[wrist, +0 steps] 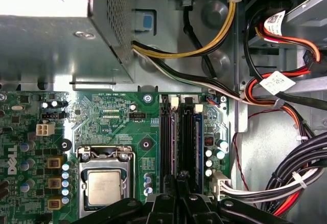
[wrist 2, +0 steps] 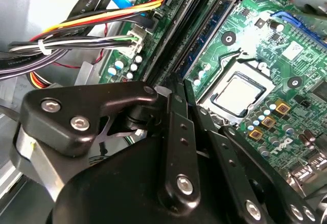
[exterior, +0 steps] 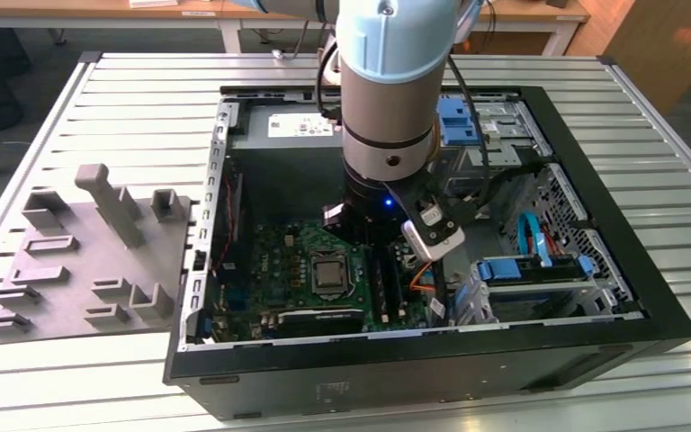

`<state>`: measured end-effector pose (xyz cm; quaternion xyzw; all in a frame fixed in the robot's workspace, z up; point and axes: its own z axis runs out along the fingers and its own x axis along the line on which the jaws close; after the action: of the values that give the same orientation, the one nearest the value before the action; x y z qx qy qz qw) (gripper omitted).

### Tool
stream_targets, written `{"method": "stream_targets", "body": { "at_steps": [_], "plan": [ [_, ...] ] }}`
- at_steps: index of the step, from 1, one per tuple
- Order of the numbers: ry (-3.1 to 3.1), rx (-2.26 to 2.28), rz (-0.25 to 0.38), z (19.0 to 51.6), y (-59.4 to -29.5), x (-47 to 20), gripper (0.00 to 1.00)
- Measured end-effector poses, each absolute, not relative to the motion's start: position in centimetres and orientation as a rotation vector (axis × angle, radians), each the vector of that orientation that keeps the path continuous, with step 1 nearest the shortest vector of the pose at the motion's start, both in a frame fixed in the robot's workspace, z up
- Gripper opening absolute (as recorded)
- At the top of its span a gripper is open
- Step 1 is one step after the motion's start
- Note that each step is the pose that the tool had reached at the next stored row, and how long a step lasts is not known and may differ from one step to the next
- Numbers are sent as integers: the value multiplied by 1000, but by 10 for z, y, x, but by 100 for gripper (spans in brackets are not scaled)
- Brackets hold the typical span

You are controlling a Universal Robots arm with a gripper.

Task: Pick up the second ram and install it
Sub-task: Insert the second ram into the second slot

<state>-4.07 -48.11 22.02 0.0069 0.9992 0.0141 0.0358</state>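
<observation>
**Claw low over the ram slots**

The arm [exterior: 388, 90] reaches straight down into the open computer case [exterior: 442, 378]. It has to, because the ram slots [wrist: 181, 132] lie flat on the green board [exterior: 273, 261] at the bottom of the case. In the first wrist view the claw [wrist: 180, 188] hangs just over those long slots and is lined up with them, near the silver chip [wrist: 103, 187]. That makes sense, since a stick only goes in when it runs along its slot.

The ram stick is hard to find. If the claw carries it, it would sit edge-on, hidden under the dark claw parts. It may be there, but I am not sure, so I cannot tell if the shut claw is empty or clamped on it.

In the exterior view the slots show in large part below the claw. A grey holder block [exterior: 82, 270] sits at the exterior view's left, right beside the case.
</observation>
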Motion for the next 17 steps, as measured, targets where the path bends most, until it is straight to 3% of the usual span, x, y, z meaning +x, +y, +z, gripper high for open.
{"method": "stream_targets", "body": {
  "at_steps": [17],
  "plan": [
    [3070,25,43,221,-481,-38,13]
  ]
}}
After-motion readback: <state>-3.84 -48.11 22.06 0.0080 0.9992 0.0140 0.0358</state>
